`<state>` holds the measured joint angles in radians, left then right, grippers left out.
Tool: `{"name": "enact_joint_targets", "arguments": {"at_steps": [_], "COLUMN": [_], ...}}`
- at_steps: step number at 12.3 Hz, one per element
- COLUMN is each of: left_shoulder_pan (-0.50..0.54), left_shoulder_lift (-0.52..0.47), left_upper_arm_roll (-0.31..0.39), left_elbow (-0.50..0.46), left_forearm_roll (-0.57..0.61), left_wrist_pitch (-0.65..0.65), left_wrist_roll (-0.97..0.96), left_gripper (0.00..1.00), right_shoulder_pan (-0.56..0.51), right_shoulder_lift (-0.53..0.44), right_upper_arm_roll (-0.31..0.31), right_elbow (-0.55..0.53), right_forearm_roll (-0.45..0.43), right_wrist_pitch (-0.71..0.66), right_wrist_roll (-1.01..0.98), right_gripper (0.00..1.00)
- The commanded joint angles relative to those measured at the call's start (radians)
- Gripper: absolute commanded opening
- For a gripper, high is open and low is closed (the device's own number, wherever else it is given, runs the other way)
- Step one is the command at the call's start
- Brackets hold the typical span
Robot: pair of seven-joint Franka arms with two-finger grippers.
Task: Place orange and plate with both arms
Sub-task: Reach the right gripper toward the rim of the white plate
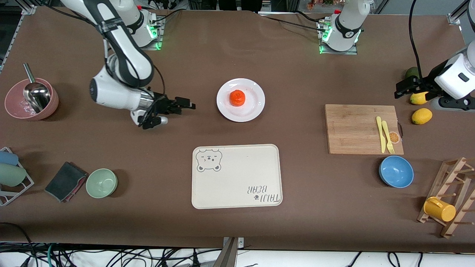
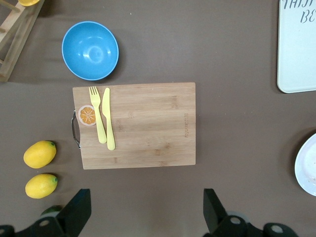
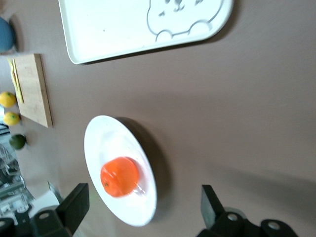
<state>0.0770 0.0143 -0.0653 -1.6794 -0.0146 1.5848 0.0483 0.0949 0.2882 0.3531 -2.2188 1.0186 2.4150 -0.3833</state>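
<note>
The orange [image 1: 236, 98] sits on the white plate [image 1: 256, 102] at the middle of the table, farther from the front camera than the cream tray. My right gripper [image 1: 185, 105] hangs open over bare table beside the plate, toward the right arm's end, pointing at it. In the right wrist view the orange [image 3: 119, 176] and plate [image 3: 106, 143] lie ahead of the open right gripper [image 3: 142, 207], apart from both fingers. My left gripper [image 1: 404, 87] is open and empty over the lemons at the left arm's end. The left wrist view shows the left gripper [image 2: 146, 212] open, with the plate's rim [image 2: 308, 165] at the edge.
A bear-printed tray [image 1: 237, 178] lies near the front camera. Toward the left arm's end are a cutting board [image 1: 356, 128] bearing a yellow knife and fork [image 1: 384, 133], a blue bowl [image 1: 396, 171], lemons [image 1: 422, 115] and a wooden rack [image 1: 454, 185]. A green bowl [image 1: 101, 183] and a pink bowl [image 1: 31, 99] stand toward the right arm's end.
</note>
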Motion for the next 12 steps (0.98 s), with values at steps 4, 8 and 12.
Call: {"name": "enact_joint_targets", "arguments": {"at_steps": [4,8,12], "left_shoulder_pan": [-0.013,-0.102,-0.094], "left_shoulder_lift": [0.012,0.012,0.012], "left_upper_arm_roll": [0.008,0.084,0.088], "left_elbow": [0.03,0.032,0.032], "left_forearm_roll": [-0.019,-0.019,-0.018], "left_wrist_pitch": [0.019,0.02,0.017], "left_wrist_roll": [0.027,0.021,0.028], "left_gripper": [1.0,1.0,1.0], "right_shoulder_pan": [-0.01,-0.012,-0.004], "right_shoulder_lift": [0.1,0.178,0.184], "right_upper_arm_roll": [0.203,0.222,0.233], "right_elbow": [-0.048,-0.044,-0.044], "right_forearm_roll": [0.242,0.453,0.621], "right_wrist_pitch": [0.295,0.342,0.342], "right_wrist_roll": [-0.044,-0.32,-0.476], "right_gripper": [1.0,1.0,1.0]}}
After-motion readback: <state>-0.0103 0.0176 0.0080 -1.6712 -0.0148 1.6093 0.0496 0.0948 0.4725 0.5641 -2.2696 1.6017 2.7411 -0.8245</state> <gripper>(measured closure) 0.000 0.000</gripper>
